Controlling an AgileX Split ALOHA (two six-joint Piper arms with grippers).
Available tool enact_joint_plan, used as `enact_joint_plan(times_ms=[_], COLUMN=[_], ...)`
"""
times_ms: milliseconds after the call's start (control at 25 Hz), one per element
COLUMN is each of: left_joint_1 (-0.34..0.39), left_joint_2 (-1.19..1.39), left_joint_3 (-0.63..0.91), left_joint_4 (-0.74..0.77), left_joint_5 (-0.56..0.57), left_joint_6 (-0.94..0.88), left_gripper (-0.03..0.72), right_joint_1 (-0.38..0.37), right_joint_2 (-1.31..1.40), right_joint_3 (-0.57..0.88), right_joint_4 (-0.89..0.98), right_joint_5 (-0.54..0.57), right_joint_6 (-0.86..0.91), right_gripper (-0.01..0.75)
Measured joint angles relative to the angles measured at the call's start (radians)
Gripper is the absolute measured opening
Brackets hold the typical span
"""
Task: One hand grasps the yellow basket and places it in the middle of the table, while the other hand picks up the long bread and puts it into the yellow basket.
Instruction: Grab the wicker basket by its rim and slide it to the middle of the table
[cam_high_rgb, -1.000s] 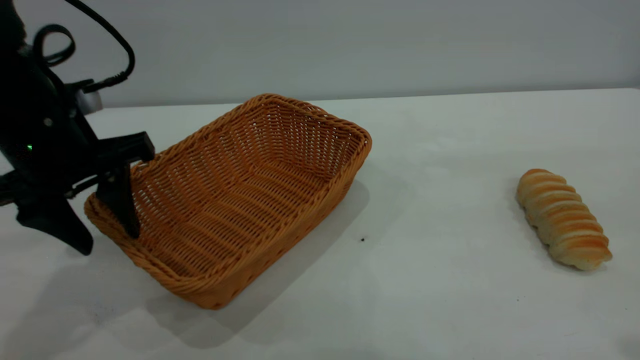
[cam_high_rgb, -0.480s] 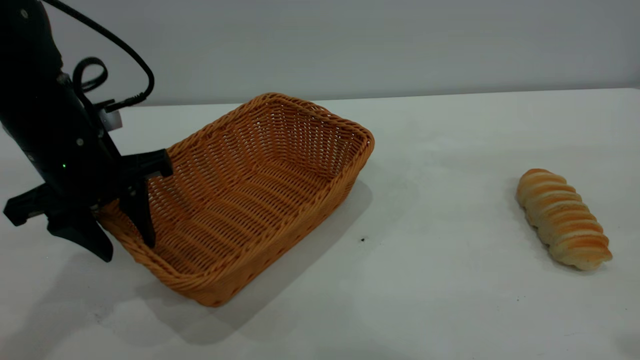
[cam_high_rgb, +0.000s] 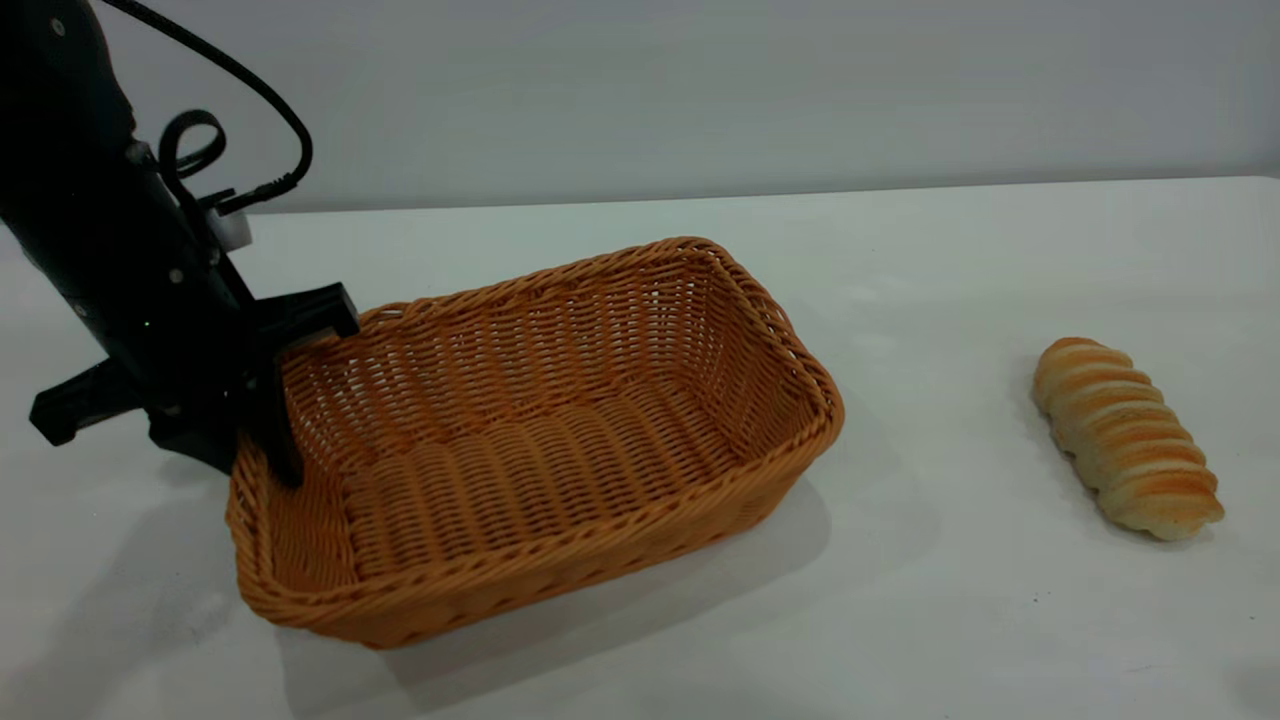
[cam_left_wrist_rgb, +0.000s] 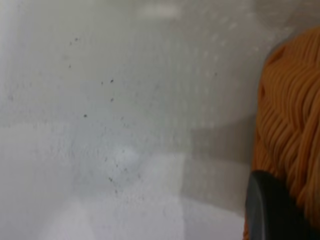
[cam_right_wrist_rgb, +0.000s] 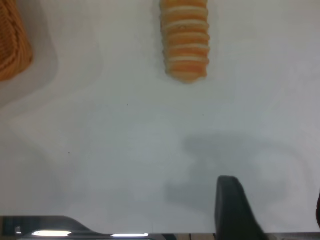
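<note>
Exterior view, far left: the left arm's black two-fingered gripper (cam_high_rgb: 250, 440) comes down at a slant over the left short end of the large orange-tan woven wicker basket (cam_high_rgb: 560, 440). One tapered finger (cam_high_rgb: 275, 440) reaches down inside the basket against its end wall, while the other sits outside that wall and is mostly hidden behind the braided rim, so the fingers are pinched narrow on the wicker wall and hold it. A black cable (cam_high_rgb: 240, 100) loops from the arm above. The basket rests flat on the wide plain white tabletop (cam_high_rgb: 950, 620), left of centre, its long sides running roughly across the scene, and nothing lies inside it.

From the left wrist camera, a dark rounded finger (cam_left_wrist_rgb: 272, 210) presses right against the orange weave (cam_left_wrist_rgb: 292, 125), with bare speckled table (cam_left_wrist_rgb: 100, 125) beside it.

Farther right, well apart from the basket, the elongated golden-brown loaf with cream crosswise ridges (cam_high_rgb: 1125, 437) lies on the table near the right edge, angled with one end nearer the camera.

From the right wrist camera, the right gripper (cam_right_wrist_rgb: 272, 210) hangs above bare table, apart from the loaf (cam_right_wrist_rgb: 184, 40); one dark finger (cam_right_wrist_rgb: 232, 207) shows fully and only a sliver of the other at the frame's edge, standing wide apart and holding nothing. A corner of the basket (cam_right_wrist_rgb: 12, 45) shows farther off.
</note>
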Motion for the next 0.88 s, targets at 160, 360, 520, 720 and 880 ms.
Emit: enact_joint_plan(times_ms=[160, 360, 520, 720, 880], left_joint_1=[0.000, 0.000, -0.017, -0.070, -0.085], left_joint_2=[-0.014, -0.019, -0.018, 0.012, 0.058], left_joint_3=[-0.059, -0.156, -0.191, -0.224, -0.234], left_joint_4=[0.002, -0.010, -0.025, -0.030, -0.042], left_joint_5=[0.053, 0.151, 0.176, 0.187, 0.187], left_joint_6=[0.054, 0.136, 0.206, 0.290, 0.308], left_gripper=[0.111, 0.111, 0.111, 0.111, 0.111], right_joint_1=[0.000, 0.000, 0.000, 0.000, 0.000], right_joint_2=[0.000, 0.000, 0.000, 0.001, 0.001], right_joint_3=[0.000, 0.000, 0.000, 0.000, 0.000], right_joint_4=[0.000, 0.000, 0.000, 0.000, -0.002], right_joint_5=[0.000, 0.000, 0.000, 0.000, -0.002], right_joint_6=[0.000, 0.000, 0.000, 0.000, 0.000], right_gripper=[0.430, 0.430, 0.430, 0.430, 0.430])
